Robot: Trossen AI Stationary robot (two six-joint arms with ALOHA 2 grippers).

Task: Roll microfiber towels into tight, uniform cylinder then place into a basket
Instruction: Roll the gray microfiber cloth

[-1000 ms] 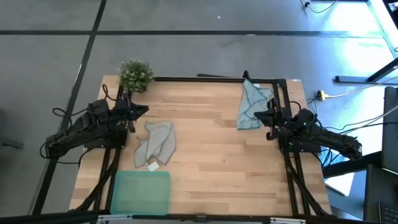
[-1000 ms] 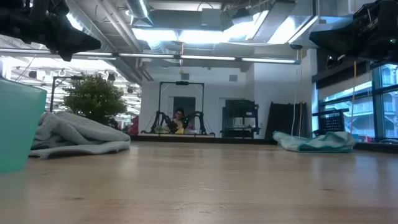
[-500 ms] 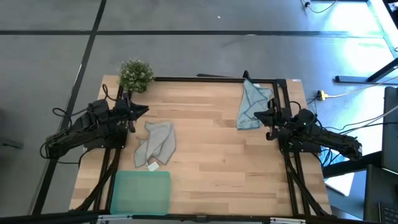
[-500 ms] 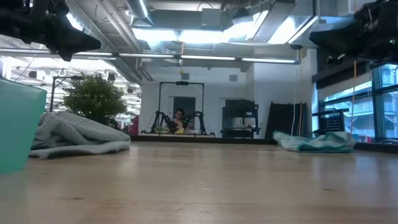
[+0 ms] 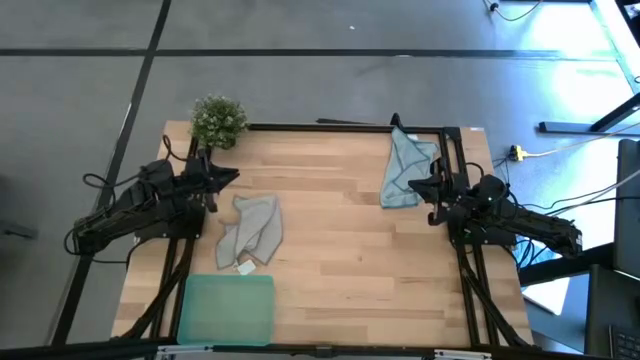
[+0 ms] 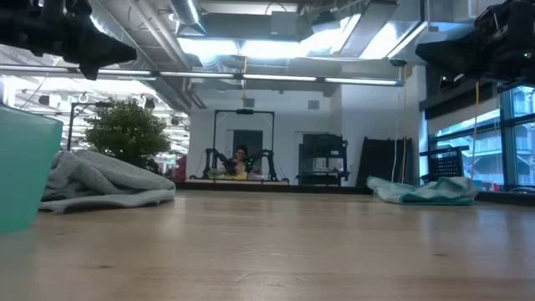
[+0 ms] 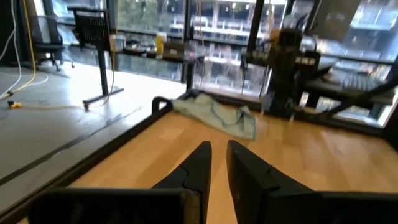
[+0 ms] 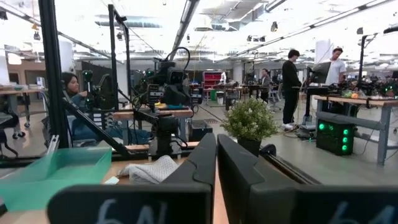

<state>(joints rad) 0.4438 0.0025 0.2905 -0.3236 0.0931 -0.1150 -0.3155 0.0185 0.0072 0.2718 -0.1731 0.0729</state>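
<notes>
- High view: the left hand point(image 5: 232, 178) hangs at the left edge of the table point(image 5: 340, 260), fingers together and holding nothing. Just right of it, left of centre in the frame, the grey towel point(image 5: 251, 230) lies crumpled. The mint-green basket point(image 5: 226, 308) sits at the lower left. The right hand point(image 5: 414, 186) is at the table's right side, fingers together and empty, its tip at the edge of the light blue towel point(image 5: 404, 166) heaped in the upper right. A potted plant point(image 5: 217, 121) stands at the table's upper left corner.
- Low view: the basket point(image 6: 23, 171) shows at the far left, the grey towel point(image 6: 104, 181) beside it, the blue towel point(image 6: 426, 191) at right, both arms raised off the table.
- Left wrist view: the fingers point(image 7: 198, 165) almost touch; the blue towel point(image 7: 217, 114) lies ahead in mid frame.
- Right wrist view: the fingers point(image 8: 202, 158) almost touch; basket point(image 8: 56, 171) at lower left, grey towel point(image 8: 151, 169) just left of centre, plant point(image 8: 249, 121) right of centre, and people at benches point(image 8: 342, 106) at the right.
</notes>
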